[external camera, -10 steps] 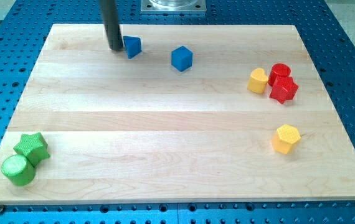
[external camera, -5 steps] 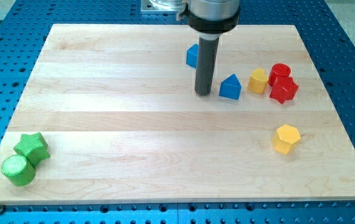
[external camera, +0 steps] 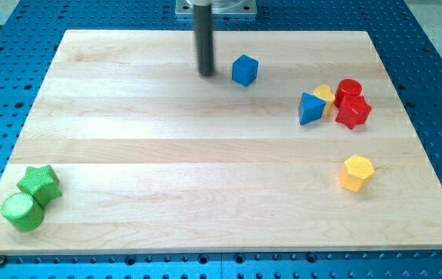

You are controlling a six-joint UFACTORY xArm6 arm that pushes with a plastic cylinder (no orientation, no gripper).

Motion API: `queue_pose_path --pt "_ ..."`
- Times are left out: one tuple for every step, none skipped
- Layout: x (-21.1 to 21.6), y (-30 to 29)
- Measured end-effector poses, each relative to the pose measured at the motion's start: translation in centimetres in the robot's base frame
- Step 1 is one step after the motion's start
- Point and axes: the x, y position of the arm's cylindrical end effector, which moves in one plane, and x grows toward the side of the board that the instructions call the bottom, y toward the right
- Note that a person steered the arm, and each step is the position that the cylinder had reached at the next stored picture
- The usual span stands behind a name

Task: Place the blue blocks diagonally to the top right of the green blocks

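My tip (external camera: 206, 74) rests on the board near the view's top centre. A blue cube (external camera: 244, 70) lies just to its right, a small gap apart. A blue triangular block (external camera: 310, 108) sits further right, touching a yellow block (external camera: 326, 96). A green star (external camera: 39, 183) and a green cylinder (external camera: 23, 211) touch each other at the view's bottom left corner, far from the tip.
A red cylinder (external camera: 349, 89) and a red star (external camera: 353, 111) sit beside the yellow block at the view's right. A yellow hexagonal block (external camera: 356, 172) lies lower right. The wooden board (external camera: 205, 194) is ringed by blue perforated table.
The tip went right and down behind the blue triangular block, then back up left of the cube. The triangular block has slid right against the yellow block. The cube shifted slightly right.
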Motion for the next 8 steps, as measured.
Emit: queue_pose_path --pt "5.7 8.3" --pt "2.2 4.8" --pt "-3.0 0.8" --pt "-7.0 -2.2" --pt "-4.3 5.6" --pt "-0.4 11.5" --pt "-1.0 9.7" --pt "3.0 12.6"
